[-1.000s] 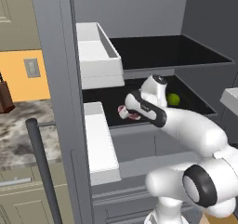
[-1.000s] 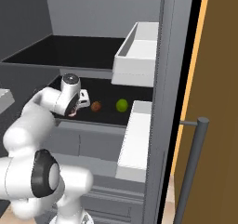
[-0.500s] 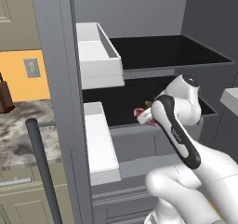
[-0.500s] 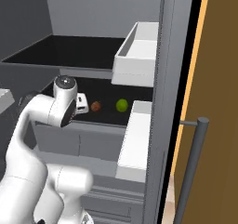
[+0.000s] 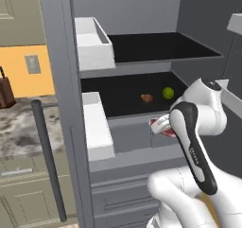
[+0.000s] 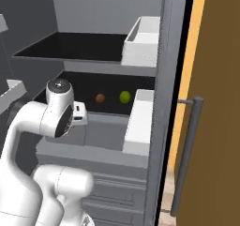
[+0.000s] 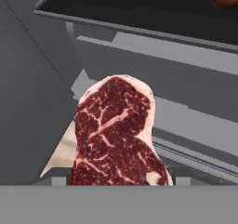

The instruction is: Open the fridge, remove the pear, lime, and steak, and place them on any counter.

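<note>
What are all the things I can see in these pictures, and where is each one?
fridge: one, matte grey, doors open, shelves in front of the robot.
door bins: two, white, on the open door, one above the other.
steak: one, red with pale streaks, in the gripper, out in front of the lower shelf edge.
lime: one, green, lower dark shelf, toward the back.
reddish-brown fruit: one, lower shelf, beside the lime, apart from it.
counter: one, mottled stone, beyond the fridge door.
bar handle: one, dark grey, on the door.
gripper: one, white and dark, holding the steak.
</note>
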### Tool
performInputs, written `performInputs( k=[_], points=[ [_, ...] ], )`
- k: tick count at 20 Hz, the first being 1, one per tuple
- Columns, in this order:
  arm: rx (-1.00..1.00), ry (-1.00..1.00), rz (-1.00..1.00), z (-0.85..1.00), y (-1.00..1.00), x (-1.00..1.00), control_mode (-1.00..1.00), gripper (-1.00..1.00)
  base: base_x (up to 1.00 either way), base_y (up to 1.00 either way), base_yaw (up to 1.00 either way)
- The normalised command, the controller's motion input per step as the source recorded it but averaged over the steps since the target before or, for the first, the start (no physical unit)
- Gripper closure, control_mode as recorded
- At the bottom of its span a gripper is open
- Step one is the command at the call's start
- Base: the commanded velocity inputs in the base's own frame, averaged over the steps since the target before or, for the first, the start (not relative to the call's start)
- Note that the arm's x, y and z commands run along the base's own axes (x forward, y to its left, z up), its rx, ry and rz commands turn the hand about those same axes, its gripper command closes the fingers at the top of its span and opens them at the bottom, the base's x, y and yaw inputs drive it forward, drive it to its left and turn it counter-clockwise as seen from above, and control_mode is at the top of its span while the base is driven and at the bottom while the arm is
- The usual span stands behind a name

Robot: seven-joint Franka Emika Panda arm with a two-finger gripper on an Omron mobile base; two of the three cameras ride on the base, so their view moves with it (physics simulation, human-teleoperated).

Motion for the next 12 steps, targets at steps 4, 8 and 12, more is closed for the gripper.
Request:
performInputs(
  k=[4, 8, 12],
  points=[
    [0.0, 0.0, 0.0, 0.0, 0.0, 0.0, 1.0, 1.0, -1.0, -0.15, -0.02],
    [0.0, 0.0, 0.0, 0.0, 0.0, 0.0, 1.0, 1.0, -0.98, -0.01, 0.47],
    [0.0, 0.0, 0.0, 0.0, 0.0, 0.0, 1.0, 1.0, -0.62, 0.15, 0.85]
  ],
)
